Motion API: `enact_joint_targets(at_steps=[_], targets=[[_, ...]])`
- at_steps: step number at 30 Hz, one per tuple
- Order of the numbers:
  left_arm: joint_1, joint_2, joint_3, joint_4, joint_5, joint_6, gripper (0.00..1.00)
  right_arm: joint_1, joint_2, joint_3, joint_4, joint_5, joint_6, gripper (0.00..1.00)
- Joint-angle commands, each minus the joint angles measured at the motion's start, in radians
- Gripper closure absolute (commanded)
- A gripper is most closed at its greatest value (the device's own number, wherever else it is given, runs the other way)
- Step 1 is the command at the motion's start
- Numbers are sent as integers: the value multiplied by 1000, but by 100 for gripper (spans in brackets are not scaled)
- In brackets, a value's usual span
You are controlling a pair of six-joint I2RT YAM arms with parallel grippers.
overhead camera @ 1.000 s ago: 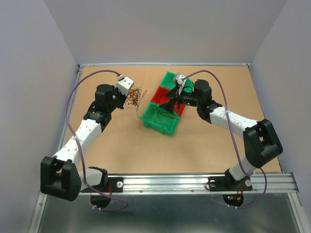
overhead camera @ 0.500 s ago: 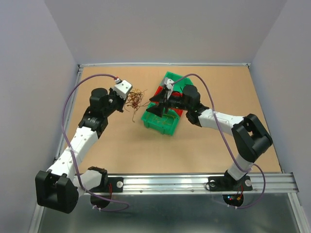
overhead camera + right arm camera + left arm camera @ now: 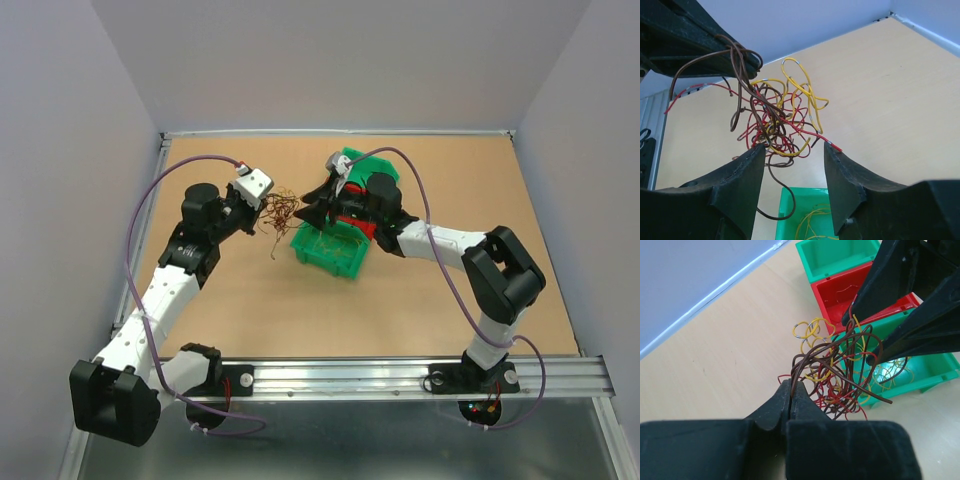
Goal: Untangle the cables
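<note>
The cables (image 3: pixel 840 375) hang as one knotted clump of brown, red and yellow strands, lifted above the desk (image 3: pixel 430 290) to the left of its centre. They are just left of three bins in a row: a far green bin (image 3: pixel 835 257), a red bin (image 3: pixel 840 292) and a near green bin (image 3: pixel 922 380) holding thin yellow strands. My left gripper (image 3: pixel 791 392) is pinched tight on brown strands. My right gripper (image 3: pixel 795 150) stands partly open, its fingers flanking the lower loops without clamping. Single strands are too tangled to count.

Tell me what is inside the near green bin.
Loose yellow cables lie looped on the bin's floor. The right fingers cover its far edge, so anything there is hidden.
</note>
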State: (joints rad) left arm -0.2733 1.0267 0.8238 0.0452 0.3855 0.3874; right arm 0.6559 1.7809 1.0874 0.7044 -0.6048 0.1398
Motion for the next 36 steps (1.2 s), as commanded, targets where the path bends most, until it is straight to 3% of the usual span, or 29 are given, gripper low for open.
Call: enact_joint_targets(at_steps=[1, 10, 19, 22, 36], targets=[[-1, -36, -17, 25, 30, 2, 100, 5, -5, 54, 102, 42, 38, 45], [-1, -39, -18, 22, 55, 8, 100, 5, 8, 60, 116, 89, 57, 60], [-1, -42, -18, 19, 69, 8, 100, 5, 41, 86, 138, 28, 80, 83], [-1, -40, -18, 19, 62, 11, 100, 5, 28, 72, 141, 36, 75, 96], [0, -45, -23, 54, -66, -28, 100, -21, -23, 5, 150, 264, 107, 99]])
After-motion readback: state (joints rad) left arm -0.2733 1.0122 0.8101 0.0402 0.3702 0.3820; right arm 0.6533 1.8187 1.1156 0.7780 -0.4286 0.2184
